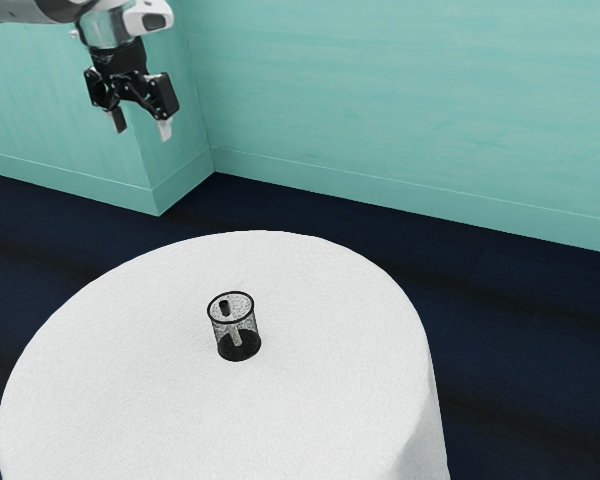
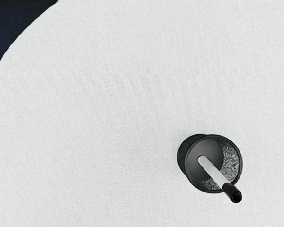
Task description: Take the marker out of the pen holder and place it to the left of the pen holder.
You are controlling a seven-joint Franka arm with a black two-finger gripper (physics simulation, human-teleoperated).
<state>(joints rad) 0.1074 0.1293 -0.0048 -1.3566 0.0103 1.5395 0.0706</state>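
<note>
White, black-ended marker is leaning in the pen holder, well inside the edge of the tabletop; below and well apart from the gripper, whose fingers are standing wide apart, holding nothing.

A: Any txt in ext. view, quick?
B: None I can read.
A: Wrist view?
B: Same, no legible txt.
A: Labels, brands?
B: Neg., both views.
A: Nos.?
B: None readable, ext. or wrist.
A: Signs?
B: Nope, none legible.
A: So txt field = n/a?
B: Yep, n/a, both cams.
</note>
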